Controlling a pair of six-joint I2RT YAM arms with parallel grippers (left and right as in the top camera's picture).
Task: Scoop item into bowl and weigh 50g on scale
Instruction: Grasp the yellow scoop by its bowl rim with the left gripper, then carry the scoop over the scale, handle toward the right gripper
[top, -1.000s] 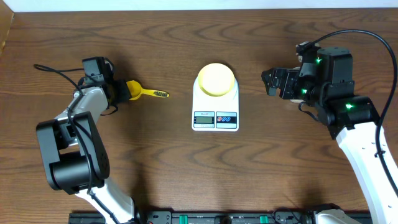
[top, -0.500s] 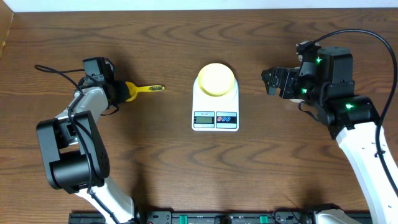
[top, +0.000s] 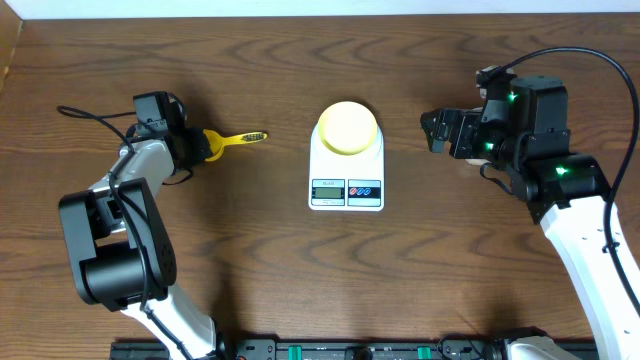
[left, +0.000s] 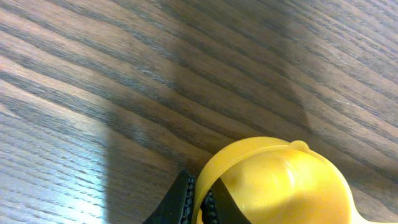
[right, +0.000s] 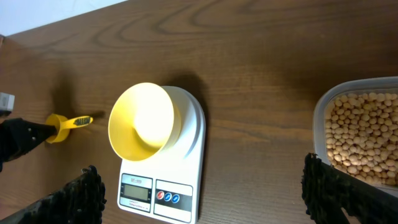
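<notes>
Left claw (top: 199, 147) newly gripping 1 scoop (top: 240, 139)

No lettering, brand or number is legible. The scale's (right: 189, 144) display (right: 137, 188) and the marks beside its buttons (right: 168, 197) are too small to read.

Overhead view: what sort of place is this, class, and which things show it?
Probably a robotics lab bench set up for weighing: two robot arms at a wooden table, a digital scale carrying a yellow bowl, and a yellow scoop nearby.
</notes>
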